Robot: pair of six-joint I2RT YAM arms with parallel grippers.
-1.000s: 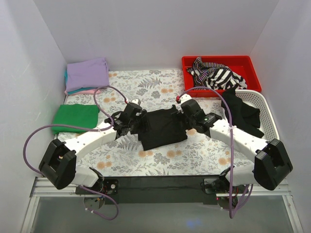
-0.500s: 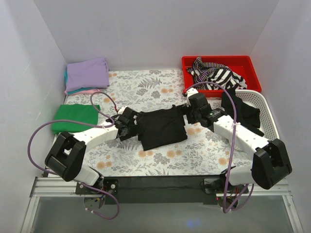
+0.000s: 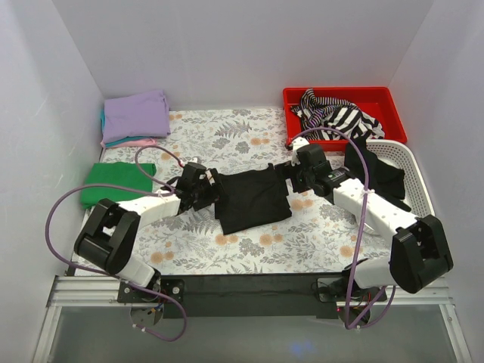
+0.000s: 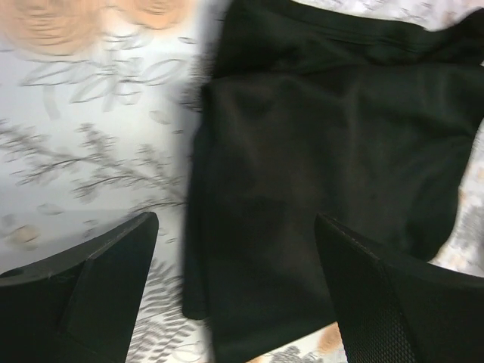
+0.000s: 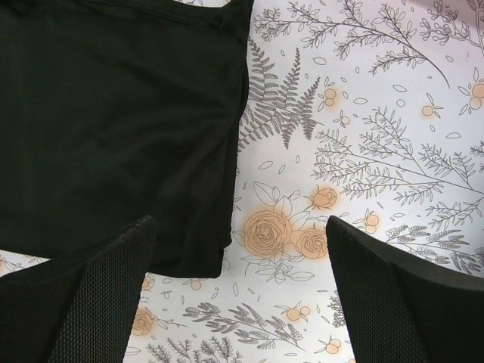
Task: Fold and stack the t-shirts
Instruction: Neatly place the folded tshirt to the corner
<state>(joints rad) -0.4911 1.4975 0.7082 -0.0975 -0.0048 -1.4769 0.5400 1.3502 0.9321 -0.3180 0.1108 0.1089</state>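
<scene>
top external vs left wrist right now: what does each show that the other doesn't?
Top external only: the lavender-topped stack, green shirt, red bin and white basket. Left wrist only: the layered side edge of the black t-shirt up close, with the left pincer open across that edge. Both: the black t-shirt lying on the floral cover.
</scene>
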